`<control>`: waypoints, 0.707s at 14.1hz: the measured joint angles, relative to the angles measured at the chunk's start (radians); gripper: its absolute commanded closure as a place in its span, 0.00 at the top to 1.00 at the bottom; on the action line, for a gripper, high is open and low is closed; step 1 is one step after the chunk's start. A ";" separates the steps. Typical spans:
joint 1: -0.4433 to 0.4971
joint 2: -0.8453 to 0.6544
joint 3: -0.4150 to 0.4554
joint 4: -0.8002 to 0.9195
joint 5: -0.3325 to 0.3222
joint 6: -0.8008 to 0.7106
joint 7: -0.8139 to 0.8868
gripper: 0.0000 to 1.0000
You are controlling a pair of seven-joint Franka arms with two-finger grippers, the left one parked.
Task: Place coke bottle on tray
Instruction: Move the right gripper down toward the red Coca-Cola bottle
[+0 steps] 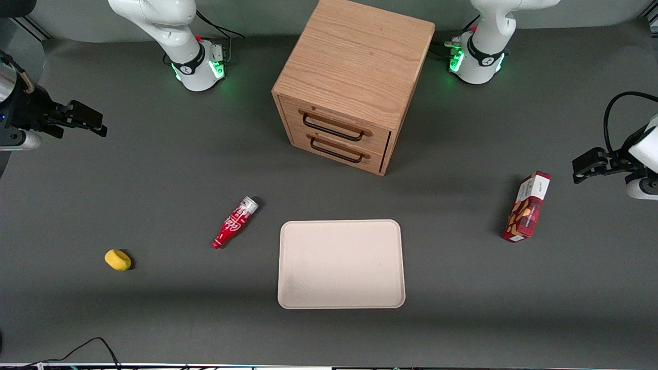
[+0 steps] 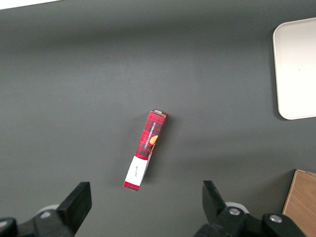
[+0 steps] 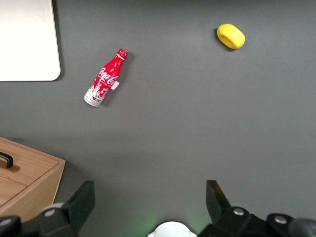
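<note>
Dark grey counter (image 1: 154, 318), seen from the front and from both wrists.

Coke bottle (image 1: 235, 222) lies on its side on the counter, well apart from any arm. Red cap end points toward the front camera; silver-white base end points toward the wooden drawer unit (image 1: 352, 82). White script logo faces up. In the right wrist view the bottle (image 3: 105, 79) lies at a slant, with a small white tab showing at its side.

Tray (image 1: 341, 264) sits flat on the counter, cream-beige, rounded corners, low rim, nothing on it. It lies nearer the front camera than the drawer unit. Bottle is just beside the tray, toward the working arm's end, not touching it; a strip of bare counter shows between them.

Gripper (image 1: 77, 119) hangs above the counter at the working arm's end, well apart from the bottle. Fingers (image 3: 81, 202) are spread wide, with nothing between them.

Small yellow object (image 1: 117, 260), rounded, rests on the counter toward the working arm's end, nearer the front camera than the bottle.

Red snack box (image 1: 526, 207) rests toward the parked arm's end, well apart from the tray.

Drawer unit has two drawers, both closed, each with a dark handle.
</note>
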State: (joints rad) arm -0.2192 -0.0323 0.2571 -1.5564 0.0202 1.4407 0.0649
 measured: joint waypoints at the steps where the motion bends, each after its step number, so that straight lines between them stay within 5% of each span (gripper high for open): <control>1: 0.000 0.002 0.000 0.000 0.000 0.003 0.003 1.00; 6: 0.011 0.036 0.006 -0.001 0.001 0.059 0.066 1.00; 10: 0.058 0.126 0.115 -0.020 0.002 0.181 0.438 1.00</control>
State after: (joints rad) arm -0.1611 0.0936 0.3721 -1.5763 0.0221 1.6216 0.5026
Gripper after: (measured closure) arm 0.000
